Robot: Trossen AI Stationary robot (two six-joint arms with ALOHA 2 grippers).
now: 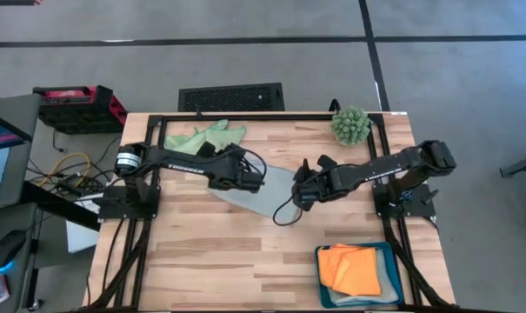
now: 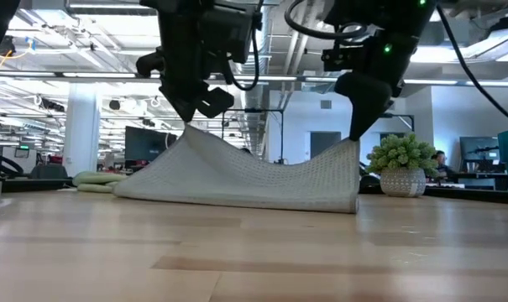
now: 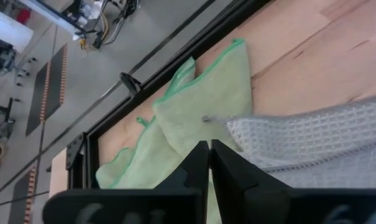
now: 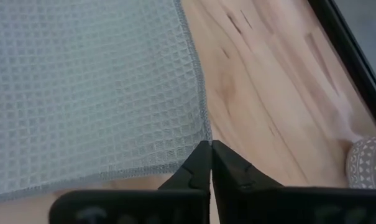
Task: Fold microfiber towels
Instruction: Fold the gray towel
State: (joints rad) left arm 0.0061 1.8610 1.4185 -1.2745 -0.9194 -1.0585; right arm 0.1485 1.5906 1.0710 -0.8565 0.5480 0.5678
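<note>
A pale blue-grey waffle-weave towel (image 2: 254,180) hangs between my two grippers at the table's middle, and its lower edge (image 2: 237,204) rests on the wood. My left gripper (image 1: 256,180) is shut on its left raised corner and my right gripper (image 1: 299,196) on its right one. Two light green towels (image 1: 206,136) lie crumpled at the far left. An orange towel (image 1: 356,269) lies folded on top of others in a teal tray (image 1: 391,261) at the near right. My left gripper pinches a corner of the towel (image 3: 236,132) between its two fingertips, slanting down from the table's left. That corner is lifted, and the cloth slopes down from it to the table. My right gripper pinches the towel's other raised corner (image 4: 203,138) at its fingertips, by the hemmed edge, slanting down from the right. The cloth hangs nearly straight down from it to the table (image 2: 354,205) and sags slackly toward the left gripper.
A spiky green ball plant (image 1: 350,124) in a pot stands at the far right corner. A black frame rail (image 1: 271,116) runs along the far edge. Bare wood (image 1: 210,261) lies toward the near left.
</note>
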